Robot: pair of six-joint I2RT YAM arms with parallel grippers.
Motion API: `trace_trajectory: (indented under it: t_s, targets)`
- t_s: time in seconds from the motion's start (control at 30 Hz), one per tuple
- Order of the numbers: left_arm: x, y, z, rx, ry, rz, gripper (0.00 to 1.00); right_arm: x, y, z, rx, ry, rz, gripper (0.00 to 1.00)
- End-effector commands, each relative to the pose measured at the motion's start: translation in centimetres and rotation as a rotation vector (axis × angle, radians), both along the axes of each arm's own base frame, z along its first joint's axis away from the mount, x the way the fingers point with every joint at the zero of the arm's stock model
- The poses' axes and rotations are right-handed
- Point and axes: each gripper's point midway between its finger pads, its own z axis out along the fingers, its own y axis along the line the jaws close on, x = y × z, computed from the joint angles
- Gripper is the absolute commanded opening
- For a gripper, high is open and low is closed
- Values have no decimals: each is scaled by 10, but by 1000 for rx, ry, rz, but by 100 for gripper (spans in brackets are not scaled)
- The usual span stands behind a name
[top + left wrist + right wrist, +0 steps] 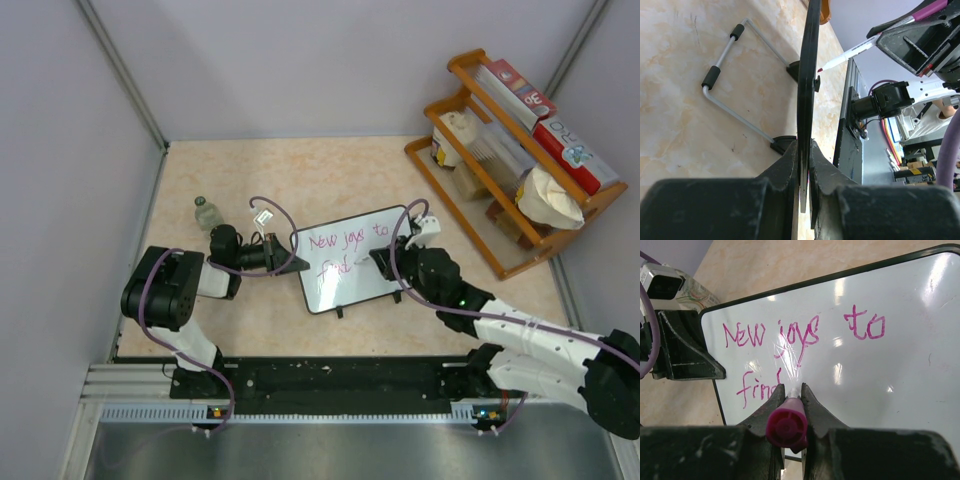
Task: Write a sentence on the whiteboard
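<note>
The whiteboard point(345, 290) stands tilted on the table, black-framed, with the sentence point(345, 243) in pink marker reading "New joys to" and below it "find". My left gripper point(285, 252) is shut on the board's left edge; the left wrist view shows the thin black edge point(808, 75) pinched between my jaws point(807, 165). My right gripper point(382, 262) is shut on a pink-capped marker point(786, 427), whose tip is against the board point(890, 380) just right of "find" point(757, 385). That tip is hidden in the right wrist view; the white marker barrel point(850, 52) shows in the left wrist view.
A wooden rack point(470, 165) with boxes and cups stands at the right. A small bottle point(207, 213) sits left of the board. The board's wire stand point(725, 75) rests on the table behind it. A black rail point(330, 380) runs along the near edge.
</note>
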Motion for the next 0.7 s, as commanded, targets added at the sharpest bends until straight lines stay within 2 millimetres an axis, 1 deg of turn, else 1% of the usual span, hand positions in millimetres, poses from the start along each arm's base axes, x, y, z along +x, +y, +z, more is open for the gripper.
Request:
trace_trajectory:
  t_s: [0.0, 0.1, 0.33, 0.47, 0.67]
  targets:
    - [-1, 0, 3, -10, -21, -7, 0, 10, -8, 35, 47, -85, -47, 0]
    - [-1, 0, 3, -10, -18, -7, 0, 9, -10, 33, 35, -86, -45, 0]
    - [-1, 0, 4, -11, -19, -8, 0, 10, -7, 18, 13, -58, -37, 0]
    - [-1, 0, 3, -12, -15, -11, 0, 8, -6, 18, 21, -61, -29, 0]
    - [0, 0, 3, -12, -16, -10, 0, 7, -7, 9, 7, -44, -27, 0]
